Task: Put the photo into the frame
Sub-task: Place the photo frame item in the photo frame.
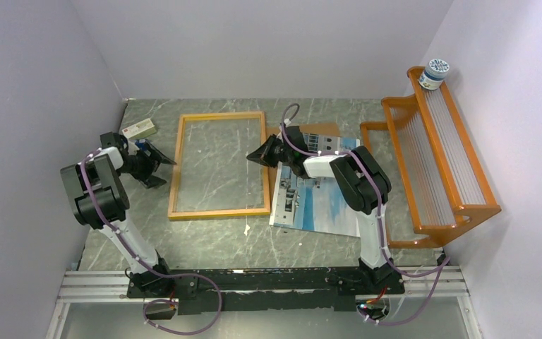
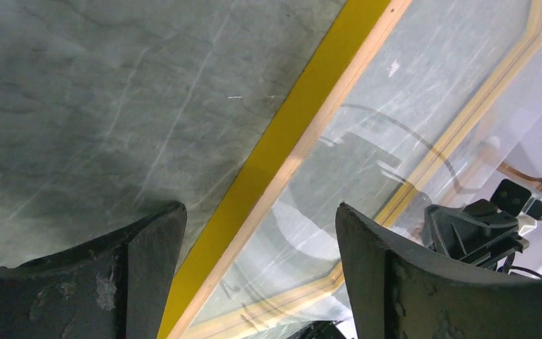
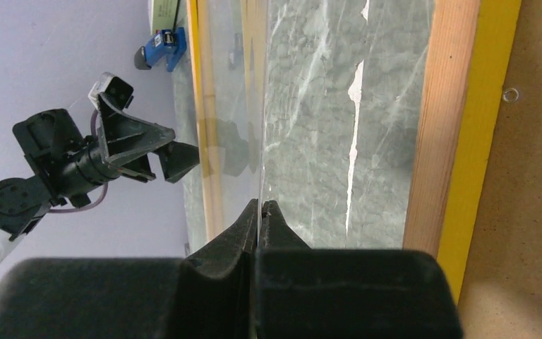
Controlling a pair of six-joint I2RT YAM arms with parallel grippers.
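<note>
Right gripper (image 3: 261, 210) pinched tight on clear pane (image 2: 395, 127) edge at frame (image 1: 219, 212), left gripper (image 2: 261, 212) spread wide beside its left rail, photo (image 1: 314, 205) flat to the right.

I see the frame (image 1: 218, 212) flat on the table (image 1: 205, 244), left of centre. The photo (image 1: 317, 205) lies just right of it, on the panel (image 1: 322, 129), whose far end juts out behind. The rack (image 1: 459, 183) stands at the far right, a jar (image 1: 435, 73) on its far end. A box (image 1: 140, 128) sits far left, behind my left gripper (image 1: 161, 171). My right gripper (image 1: 252, 157) is at the frame's right edge.
</note>
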